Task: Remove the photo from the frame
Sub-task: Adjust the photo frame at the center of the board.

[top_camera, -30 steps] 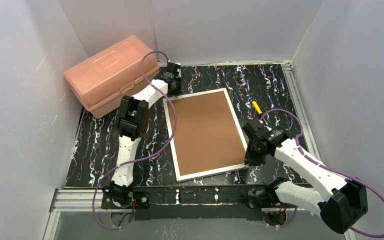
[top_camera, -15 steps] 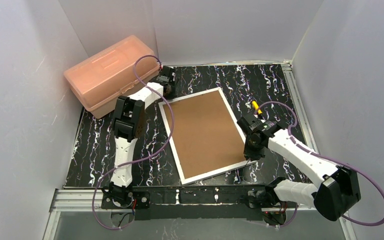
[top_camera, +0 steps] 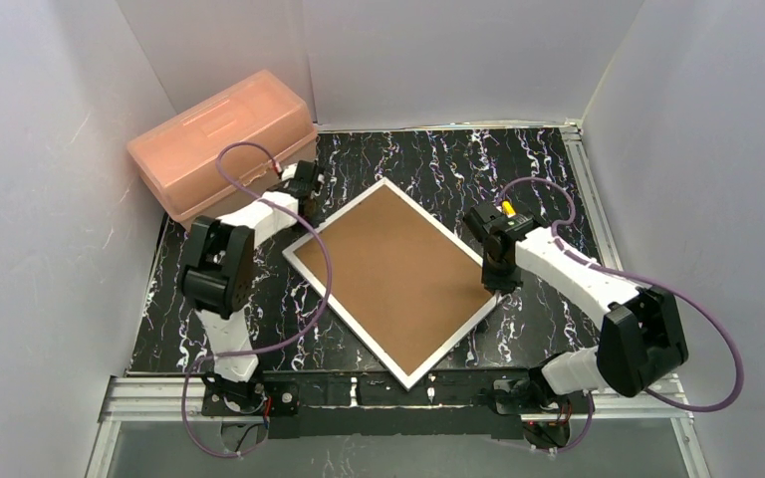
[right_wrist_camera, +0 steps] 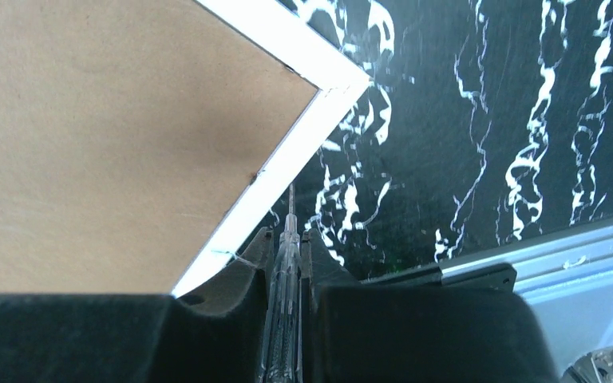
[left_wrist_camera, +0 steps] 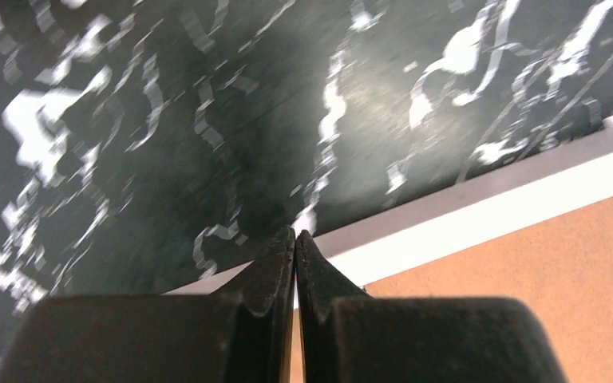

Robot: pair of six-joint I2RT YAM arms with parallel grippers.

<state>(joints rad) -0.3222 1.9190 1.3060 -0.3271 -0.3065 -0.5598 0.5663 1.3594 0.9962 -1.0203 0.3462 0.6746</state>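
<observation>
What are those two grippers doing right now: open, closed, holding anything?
Left gripper: closed, holding nothing visible.
Right gripper: closed on a thin clear tool.

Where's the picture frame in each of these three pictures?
Top external: the frame lies back-up, diamond-wise, mid-table.
Left wrist: the frame sits lower right, showing its white border and brown back.
Right wrist: the frame fills upper left, one corner showing.
Shared landmark: the black white-veined table.
</observation>
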